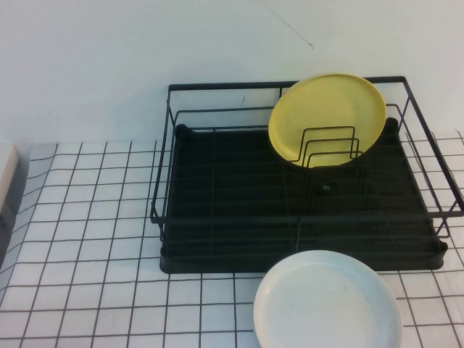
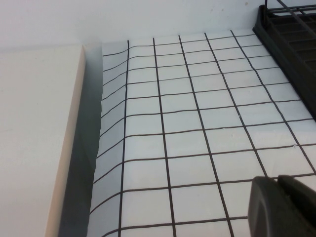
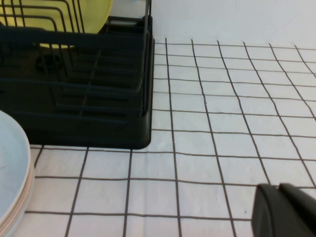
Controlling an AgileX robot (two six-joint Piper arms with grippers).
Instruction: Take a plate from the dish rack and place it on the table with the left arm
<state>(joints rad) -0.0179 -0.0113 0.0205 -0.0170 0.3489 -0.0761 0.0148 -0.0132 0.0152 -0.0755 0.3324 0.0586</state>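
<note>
The yellow plate (image 1: pixel 328 118) stands tilted against the wire dividers at the back right of the black dish rack (image 1: pixel 217 196). A part of it shows in the right wrist view (image 3: pixel 96 12), behind the rack (image 3: pixel 74 98). Neither arm shows in the high view. My left gripper (image 2: pixel 277 180) is shut and empty, low over the gridded table (image 2: pixel 197 128) to the left of the rack's corner (image 2: pixel 291 39). My right gripper (image 3: pixel 279 187) is shut and empty, low over the table (image 3: pixel 222 123) to the right of the rack.
A stack of plates, a white one on top, stands on the table in front of the rack; its edge shows in the right wrist view (image 3: pixel 12 168). A pale block (image 2: pixel 34 133) borders the table's left edge. A white wall stands behind.
</note>
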